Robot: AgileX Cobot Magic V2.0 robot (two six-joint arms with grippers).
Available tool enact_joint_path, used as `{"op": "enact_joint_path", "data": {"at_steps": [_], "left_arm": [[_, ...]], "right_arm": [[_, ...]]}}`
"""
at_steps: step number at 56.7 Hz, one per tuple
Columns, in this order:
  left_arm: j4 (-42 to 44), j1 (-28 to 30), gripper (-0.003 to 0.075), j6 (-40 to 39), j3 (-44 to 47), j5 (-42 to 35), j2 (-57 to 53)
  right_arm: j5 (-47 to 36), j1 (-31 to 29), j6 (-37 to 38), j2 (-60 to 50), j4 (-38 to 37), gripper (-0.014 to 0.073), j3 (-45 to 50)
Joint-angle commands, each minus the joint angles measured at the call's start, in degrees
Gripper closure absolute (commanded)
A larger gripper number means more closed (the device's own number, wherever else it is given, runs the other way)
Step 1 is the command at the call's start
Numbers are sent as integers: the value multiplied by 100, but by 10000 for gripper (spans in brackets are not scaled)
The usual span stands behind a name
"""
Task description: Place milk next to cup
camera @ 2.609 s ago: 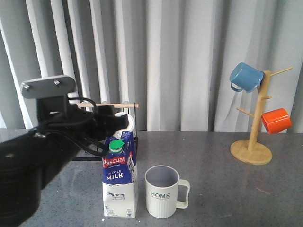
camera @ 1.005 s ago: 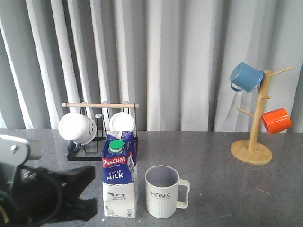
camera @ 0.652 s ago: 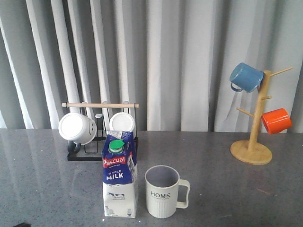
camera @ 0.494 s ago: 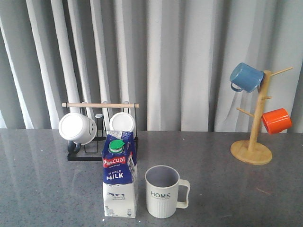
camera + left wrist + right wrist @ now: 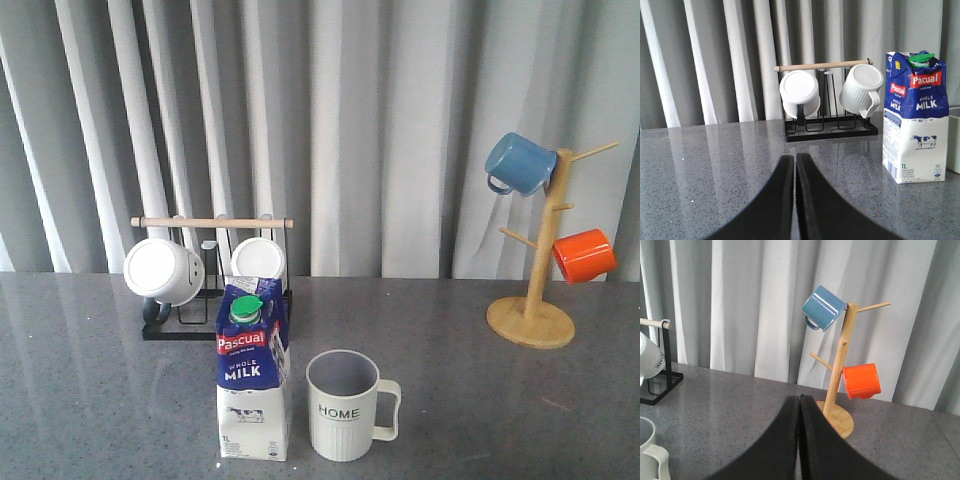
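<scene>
On the grey speckled table (image 5: 480, 400), the tall blue-and-white milk carton (image 5: 253, 375) is standing freed just beside the cream ribbed "HOME" mug (image 5: 346, 405), the left hand (image 5: 794, 172) having withdrawn, both it and the right hand (image 5: 799, 412) pressed together, so the task is looking finished.

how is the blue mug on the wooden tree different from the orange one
The blue mug hangs from the top of the wooden tree, tilted; the orange mug hangs lower, lying sideways. In the front view the blue mug is left of the post, the orange mug right. Both hang clear of the table.

Closed right pincer (image 5: 799, 405) before a wooden mug tree (image 5: 839, 390) with blue mug (image 5: 823, 308) and orange mug (image 5: 861, 380)
</scene>
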Motion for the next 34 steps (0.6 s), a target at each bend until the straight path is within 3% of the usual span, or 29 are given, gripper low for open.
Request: {"op": "enact_joint_path", "data": {"at_steps": [1, 19, 34], "left_arm": [[20, 23, 727, -166, -74, -161, -204], [46, 23, 727, -138, -69, 576, -831], [46, 23, 727, -144, -69, 627, -1014]], "right_arm": [[-408, -33, 2, -33, -26, 602, -191], [-408, -33, 2, -33, -26, 602, -191], [-408, -33, 2, -33, -26, 602, -191]]}}
